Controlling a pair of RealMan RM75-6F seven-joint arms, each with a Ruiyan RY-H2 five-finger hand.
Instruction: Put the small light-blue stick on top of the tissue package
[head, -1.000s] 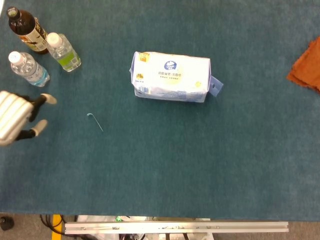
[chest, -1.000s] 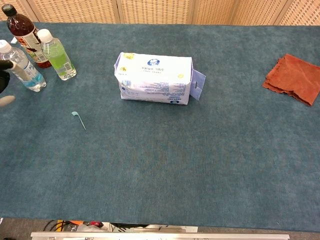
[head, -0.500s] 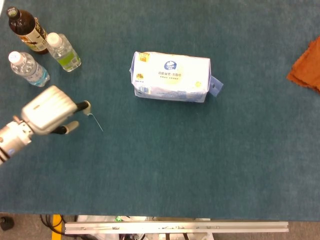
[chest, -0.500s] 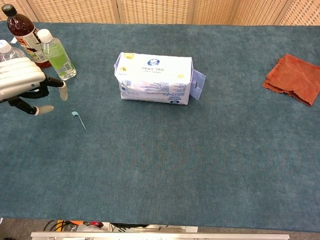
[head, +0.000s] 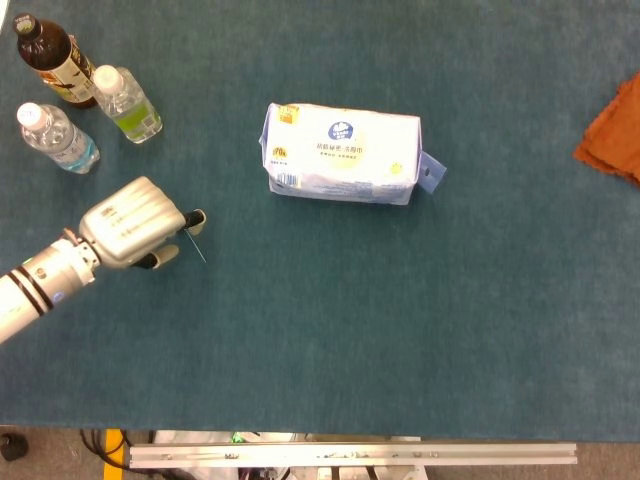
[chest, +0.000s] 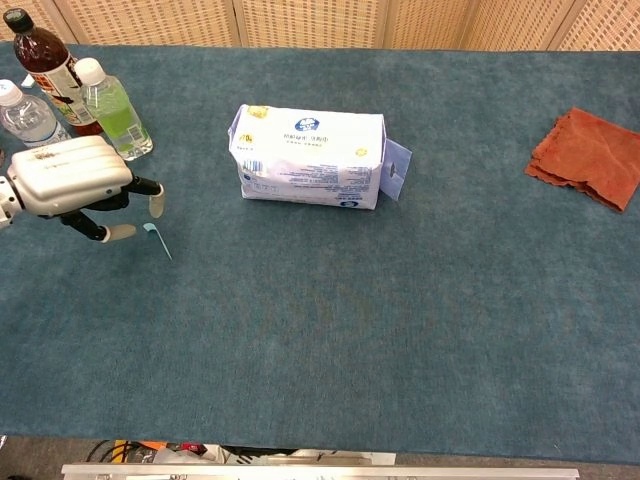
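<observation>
The small light-blue stick (chest: 157, 240) lies flat on the blue cloth, left of the middle; in the head view only its thin tail (head: 197, 250) shows past my fingers. My left hand (head: 135, 224) hovers right at its left end, fingers apart and holding nothing, fingertips (chest: 155, 203) just above the stick's head. From the chest the same left hand (chest: 75, 182) shows over the stick's left side. The tissue package (head: 341, 154) lies further right and back, also seen as a white-blue pack (chest: 310, 156). My right hand is out of both views.
Three bottles stand at the back left: a dark one (head: 52, 58), a green-labelled one (head: 127, 103) and a clear one (head: 57, 138), close behind my left hand. An orange cloth (chest: 588, 157) lies at the right edge.
My left hand has come in from the left edge and moved right across the cloth until its fingertips hang over the stick. Stick and tissue package have stayed put.
</observation>
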